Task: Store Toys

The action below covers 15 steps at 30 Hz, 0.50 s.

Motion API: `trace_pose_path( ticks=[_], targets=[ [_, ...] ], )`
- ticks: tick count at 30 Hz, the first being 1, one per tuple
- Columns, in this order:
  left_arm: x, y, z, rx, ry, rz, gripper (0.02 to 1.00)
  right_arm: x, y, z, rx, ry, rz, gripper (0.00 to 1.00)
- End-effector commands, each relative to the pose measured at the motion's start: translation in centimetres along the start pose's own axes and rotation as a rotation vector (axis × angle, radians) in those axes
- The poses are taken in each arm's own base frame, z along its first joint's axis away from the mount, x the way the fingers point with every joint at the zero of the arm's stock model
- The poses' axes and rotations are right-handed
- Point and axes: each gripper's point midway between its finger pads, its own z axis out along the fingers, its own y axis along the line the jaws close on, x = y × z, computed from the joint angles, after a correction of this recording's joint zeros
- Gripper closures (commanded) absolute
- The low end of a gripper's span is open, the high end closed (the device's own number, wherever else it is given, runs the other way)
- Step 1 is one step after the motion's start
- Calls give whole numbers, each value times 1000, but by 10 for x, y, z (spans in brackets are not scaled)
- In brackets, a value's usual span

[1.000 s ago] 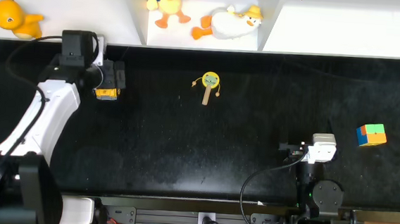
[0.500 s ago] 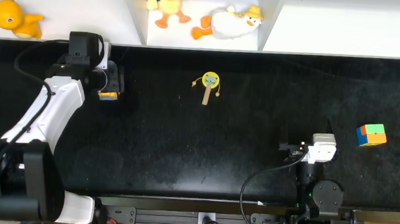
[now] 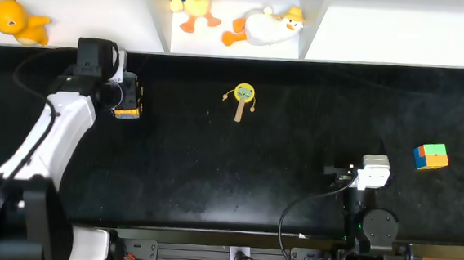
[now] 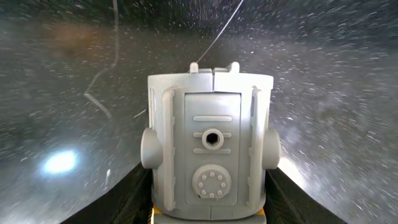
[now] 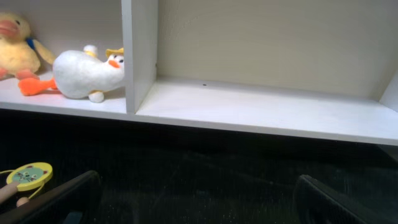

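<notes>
In the top view the toy robot (image 3: pixel 125 110) is mostly hidden under the left gripper (image 3: pixel 128 94), with only a yellow end showing at its six o'clock side. In the left wrist view the toy's lower end and most of both fingers (image 4: pixel 124 202) are cut off by the edge, and the black mat (image 4: pixel 336 93) behind is streaked with blur. The yellow plush duck (image 3: pixel 195 0), at eleven o'clock from the rattle (image 3: pixel 243 96), loses its crown to the top view's edge and the rattle's face is too small to make out; in the right wrist view both are sliced by the edge, and the right gripper (image 5: pixel 198 186) is cut down to two dark finger ends.
</notes>
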Motion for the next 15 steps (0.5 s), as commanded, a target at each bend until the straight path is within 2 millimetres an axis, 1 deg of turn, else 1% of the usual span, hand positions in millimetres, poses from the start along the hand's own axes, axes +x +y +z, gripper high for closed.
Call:
trace_pose_path(
  ticks=[1,4,6,9,13,15],
  targets=[
    [-18,-4,-49,22,-137,1,693,4,2,0,-10,2,8,5],
    [-26,-5,-70,30,-202,1,693,4,2,0,-10,2,8,5],
    [-31,-6,-80,33,-232,-1,693,4,2,0,-10,2,8,5],
    [-44,-7,-90,38,-268,-1,695,4,2,0,-10,2,8,5],
    [-66,-9,-103,41,-316,5,695,4,2,0,-10,2,8,5],
    [-78,-11,-106,42,-331,9,695,4,2,0,-10,2,8,5]
  ],
)
